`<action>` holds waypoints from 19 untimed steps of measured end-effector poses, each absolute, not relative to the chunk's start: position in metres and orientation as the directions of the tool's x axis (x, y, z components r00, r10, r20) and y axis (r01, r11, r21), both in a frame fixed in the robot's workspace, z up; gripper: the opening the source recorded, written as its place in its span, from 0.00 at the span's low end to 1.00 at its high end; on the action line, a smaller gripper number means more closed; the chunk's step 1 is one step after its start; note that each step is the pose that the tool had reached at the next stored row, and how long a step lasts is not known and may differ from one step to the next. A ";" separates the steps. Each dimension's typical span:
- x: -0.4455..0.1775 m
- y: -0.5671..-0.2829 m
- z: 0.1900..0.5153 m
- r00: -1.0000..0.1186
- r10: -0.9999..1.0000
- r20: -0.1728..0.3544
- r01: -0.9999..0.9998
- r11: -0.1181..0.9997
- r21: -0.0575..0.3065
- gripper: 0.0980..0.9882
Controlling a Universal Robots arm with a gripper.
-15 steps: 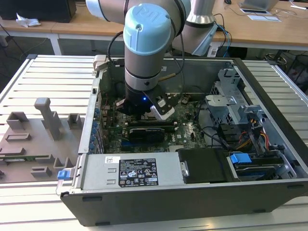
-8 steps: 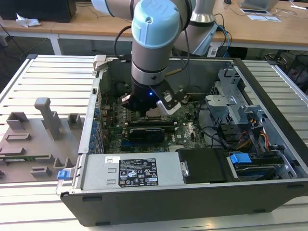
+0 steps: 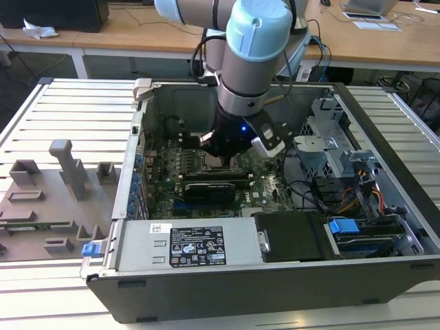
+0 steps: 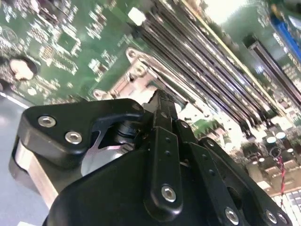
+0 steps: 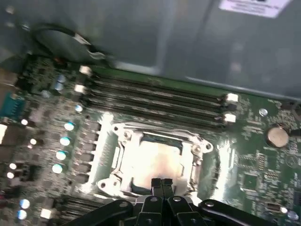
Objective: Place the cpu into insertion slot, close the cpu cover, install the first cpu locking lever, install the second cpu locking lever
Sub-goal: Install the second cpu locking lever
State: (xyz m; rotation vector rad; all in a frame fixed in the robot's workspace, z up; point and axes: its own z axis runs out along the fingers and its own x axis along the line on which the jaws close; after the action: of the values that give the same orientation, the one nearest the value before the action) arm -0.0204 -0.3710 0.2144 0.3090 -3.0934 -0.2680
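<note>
Pincer down at the CPU socket inside the open computer case.

The black pincer (image 5: 162,182) had its two fingertips pressed together, nothing visible between them, at the near edge of the thin square silver metal cpu cover (image 5: 123,142), which lay closed over the square shiny-rimmed insertion slot (image 5: 109,184). Through the cover's window showed the flat silver-grey cpu (image 5: 157,162), seated in the slot. Just beyond ran long narrow black memory slots (image 5: 155,101) on the green motherboard (image 5: 247,162). In the exterior view, the arm reached down into the dark grey open computer case (image 3: 227,285), which stood on a slatted grey desk (image 3: 69,110).
</note>
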 end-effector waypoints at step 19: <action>-0.019 -0.335 0.254 -0.980 -0.196 0.025 -0.195 0.980 0.043 0.01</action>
State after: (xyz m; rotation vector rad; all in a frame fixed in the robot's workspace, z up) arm -0.0189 -0.3352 0.2535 0.3061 -3.0967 -0.0634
